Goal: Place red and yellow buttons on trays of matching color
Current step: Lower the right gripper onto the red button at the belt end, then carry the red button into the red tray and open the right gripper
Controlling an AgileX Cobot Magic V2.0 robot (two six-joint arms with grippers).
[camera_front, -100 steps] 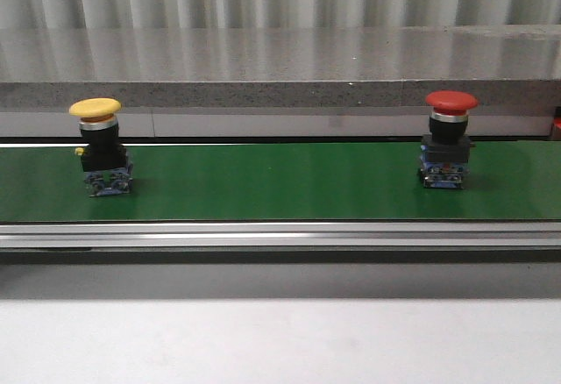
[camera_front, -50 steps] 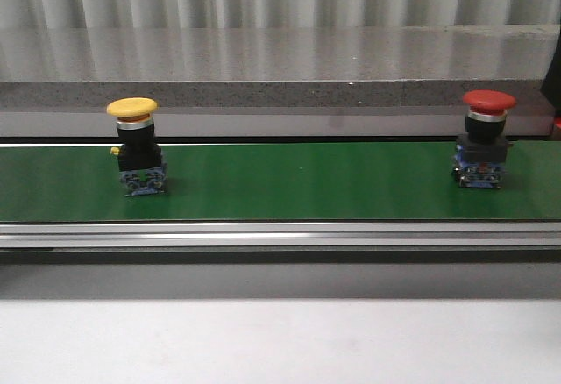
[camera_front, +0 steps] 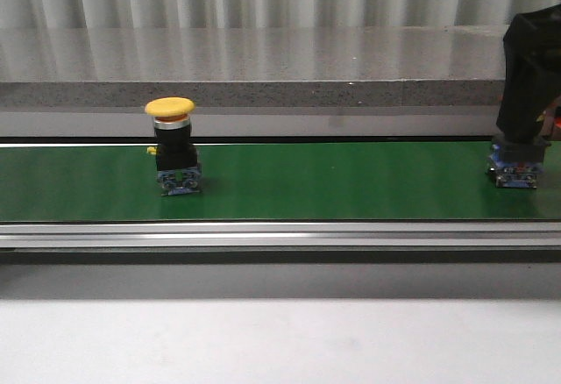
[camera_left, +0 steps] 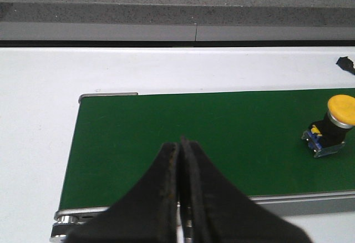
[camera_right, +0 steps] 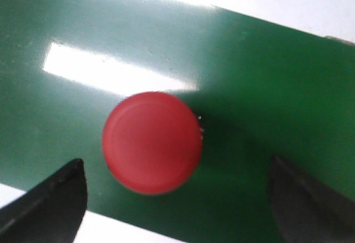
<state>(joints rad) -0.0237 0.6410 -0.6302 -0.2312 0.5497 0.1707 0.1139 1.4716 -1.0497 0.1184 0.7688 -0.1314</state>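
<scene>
Red button (camera_right: pixel 151 142) mid-frame on green belt (camera_right: pixel 260 87), between wide-open, empty right gripper (camera_right: pixel 177 201) fingers; likely rigid, top-heavy, slick-capped, best pinched below cap; left gripper (camera_left: pixel 178 198) closed, empty.

A green conveyor belt (camera_front: pixel 333 182) with a metal rail along its near edge carries two push buttons. The yellow button (camera_front: pixel 173 145) stands upright left of centre. The red button (camera_right: pixel 151 141) sits at the far right, largely hidden in the front view, apparently upright too.

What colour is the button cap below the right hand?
Red, seen best in the right wrist view.
</scene>
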